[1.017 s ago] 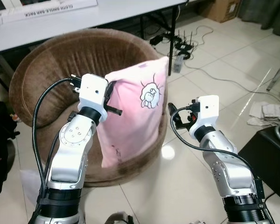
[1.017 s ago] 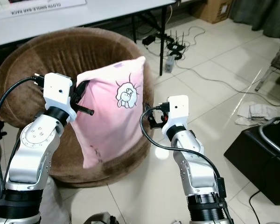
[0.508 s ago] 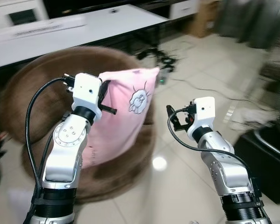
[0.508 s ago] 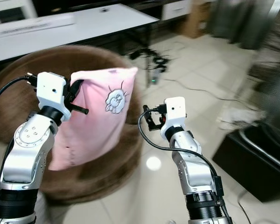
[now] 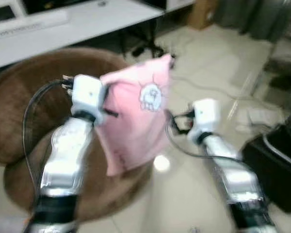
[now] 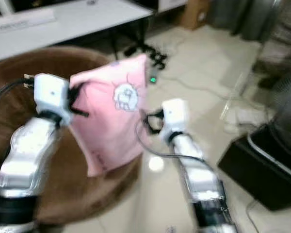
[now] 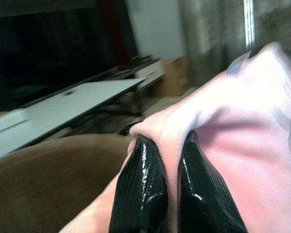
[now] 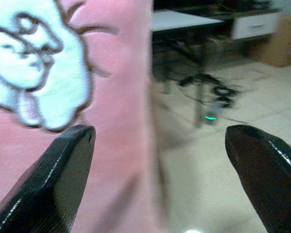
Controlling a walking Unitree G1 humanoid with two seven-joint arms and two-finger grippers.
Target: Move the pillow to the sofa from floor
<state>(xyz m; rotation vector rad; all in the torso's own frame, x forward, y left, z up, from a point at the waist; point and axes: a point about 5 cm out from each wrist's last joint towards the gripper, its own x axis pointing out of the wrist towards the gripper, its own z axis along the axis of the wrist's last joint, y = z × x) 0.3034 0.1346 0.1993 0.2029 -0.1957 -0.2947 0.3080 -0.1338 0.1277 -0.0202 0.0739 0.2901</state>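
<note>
Pink fabric: the pillow (image 5: 136, 116) is a soft pink cushion with a small white cartoon animal (image 5: 150, 97) printed near its upper part, drawn with dark outlines.
Pillow shape: it hangs down from one upper edge, so the body is long and a little tilted, with one corner pointing up.
Pillow place: it is in the air, off the floor, between the two arms and in front of the brown sofa (image 5: 24, 97).
Left claw (image 7: 167, 160): the two black fingers are pressed close together on a fold of the pink cloth at the upper edge of the pillow, and this grip carries it.
Left claw, head views: it is beside the left edge of the pillow, above the seat of the sofa.
Right claw (image 8: 157, 160): the fingers (image 8: 53, 179) stand wide apart and hold nothing. One fingertip is in front of the pink cloth, just under the printed animal; I cannot tell if it touches.
Right claw place: it is near the right edge of the pillow, over the tiled floor (image 5: 203, 73).
Sofa: round, brown and plush, with a deep seat, behind and under the hanging pillow.
Background: a white worktop (image 5: 77, 19) stands behind the sofa, and cables (image 8: 208, 90) lie on the floor.
Sharpness: both head views are blurred.
</note>
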